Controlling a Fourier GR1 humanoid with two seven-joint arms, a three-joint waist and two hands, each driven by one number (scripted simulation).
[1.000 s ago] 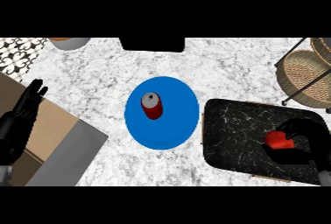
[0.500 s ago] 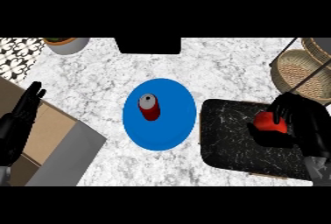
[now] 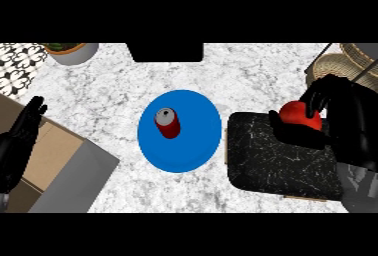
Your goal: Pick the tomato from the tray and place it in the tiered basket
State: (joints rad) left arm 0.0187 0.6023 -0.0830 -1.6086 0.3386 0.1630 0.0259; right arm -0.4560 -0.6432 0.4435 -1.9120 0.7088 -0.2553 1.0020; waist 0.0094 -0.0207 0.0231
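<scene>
Tomato [image 3: 297,114], round, axis indiscernible: clasped in curled right hand [image 3: 347,115], now carried nearer basket [image 3: 354,62] beyond fingertips.

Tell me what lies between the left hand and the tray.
Head view: a blue plate carrying a red can, on marble counter, between the left hand and the black tray.

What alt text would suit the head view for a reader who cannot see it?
The right hand curls round the red tomato above the far right corner of the black marbled tray, with the tiered basket at the upper right. A red can sits on a blue plate in the middle; the left hand rests open at the left edge.
</scene>
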